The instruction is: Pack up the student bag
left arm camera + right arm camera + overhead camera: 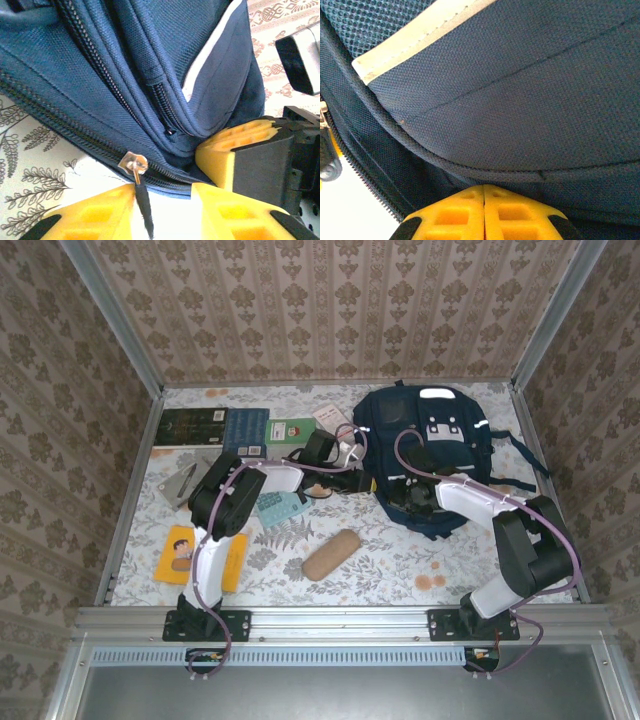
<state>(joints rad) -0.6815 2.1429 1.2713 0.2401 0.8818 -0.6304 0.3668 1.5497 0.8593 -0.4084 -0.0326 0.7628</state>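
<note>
Top external, left to right: we see a yellow book near the front left of the desk and a grey flat item behind it. A dark book, blue book and green book sit in a row along the back. A teal booklet lies just beside the left arm, and a tan pouch lies near the front middle. The student bag lies flat on the right back part of the desk, white patches up. The left claw is at the bag's left edge, the right claw at its near edge.

Left wrist: we see the left claw parted. Its yellow fingers stand either side of the black strap that hangs from the metal zipper pull. The strap is close to one finger and not clamped. The right claw pushes against the bag's corner just beside it.

Right wrist: the right claw is clenched, fingers meeting flat. Its tips are up against navy fabric under a piped seam. We cannot tell if any fabric is pinched. A white stripe runs above.
</note>
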